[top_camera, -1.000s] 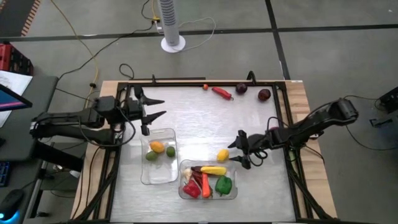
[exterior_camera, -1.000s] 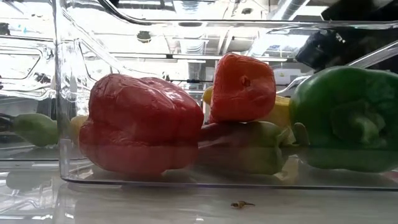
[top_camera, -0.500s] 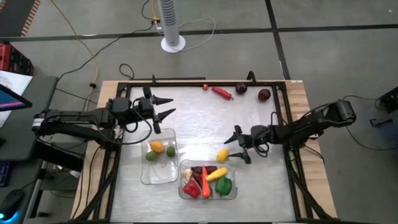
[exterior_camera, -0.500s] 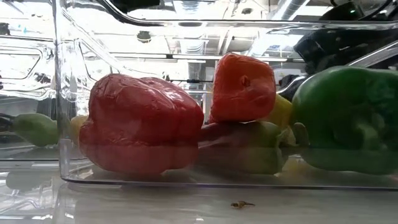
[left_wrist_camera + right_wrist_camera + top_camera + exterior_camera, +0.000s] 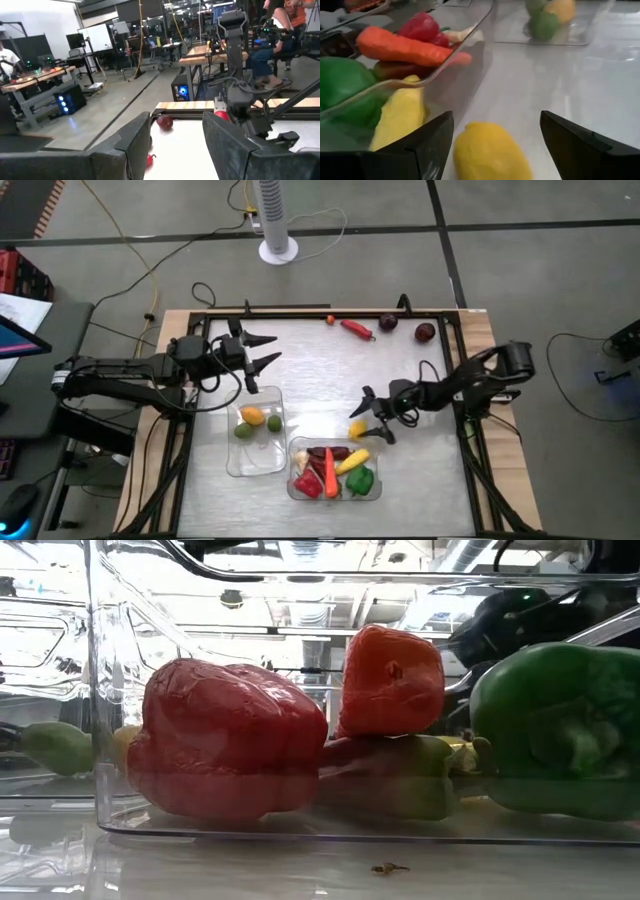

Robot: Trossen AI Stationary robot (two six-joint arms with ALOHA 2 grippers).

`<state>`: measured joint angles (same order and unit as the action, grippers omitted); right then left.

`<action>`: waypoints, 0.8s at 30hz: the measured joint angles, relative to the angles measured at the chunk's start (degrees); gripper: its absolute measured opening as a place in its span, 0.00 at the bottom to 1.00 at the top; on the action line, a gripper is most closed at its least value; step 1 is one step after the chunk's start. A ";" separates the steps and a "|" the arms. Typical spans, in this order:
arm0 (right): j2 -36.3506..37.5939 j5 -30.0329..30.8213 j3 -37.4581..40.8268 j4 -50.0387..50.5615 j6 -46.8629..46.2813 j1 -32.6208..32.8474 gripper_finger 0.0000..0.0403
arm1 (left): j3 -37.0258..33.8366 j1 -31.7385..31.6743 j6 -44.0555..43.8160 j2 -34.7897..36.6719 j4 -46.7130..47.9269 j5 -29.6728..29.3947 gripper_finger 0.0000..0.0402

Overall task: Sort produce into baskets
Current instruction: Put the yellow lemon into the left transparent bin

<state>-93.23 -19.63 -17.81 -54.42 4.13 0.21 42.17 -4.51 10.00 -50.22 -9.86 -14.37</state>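
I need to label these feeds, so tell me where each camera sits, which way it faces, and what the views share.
High view: overhead, looking straight down; shows both arms, the left gripper and right gripper.
Low view: table height, looking level through the near basket; only dark arm parts behind.
Left wrist view: looks past its own fingers toward the room.
Right wrist view: looks past its open fingers at the lemon.
Shared: the green pepper shows in the low, high and right wrist views.

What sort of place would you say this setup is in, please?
Probably a robotics lab or workshop: the left wrist view shows workbenches with computers and monitors, and from above, the table stands on a bare concrete floor with trailing cables.
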 joint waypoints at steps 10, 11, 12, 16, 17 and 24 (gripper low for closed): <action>-8.79 -2.96 -2.44 -0.35 0.24 -0.02 0.80 | 0.00 -0.02 0.02 -0.01 0.28 0.07 0.42; -9.30 -2.98 -2.44 -0.40 0.25 -0.17 0.80 | 0.00 -0.02 0.02 -0.01 0.28 0.07 0.42; -9.56 -3.04 -2.44 -0.41 0.25 -0.36 0.80 | 0.00 -0.02 0.09 0.00 0.28 0.07 0.42; -9.93 -2.98 -2.44 -0.59 0.35 -1.00 0.75 | 0.00 -0.02 0.26 0.00 0.19 0.07 0.42; -9.91 -2.98 -2.44 -0.63 0.50 -1.20 0.73 | 0.00 -0.02 0.26 0.01 0.19 0.07 0.42; -8.59 -2.75 -2.44 0.47 -0.78 -2.40 0.61 | -0.02 -0.02 0.49 -0.04 -3.72 0.17 0.42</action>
<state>-101.82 -22.38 -20.25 -53.95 3.35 -2.19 42.15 -4.54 10.48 -50.26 -13.58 -14.20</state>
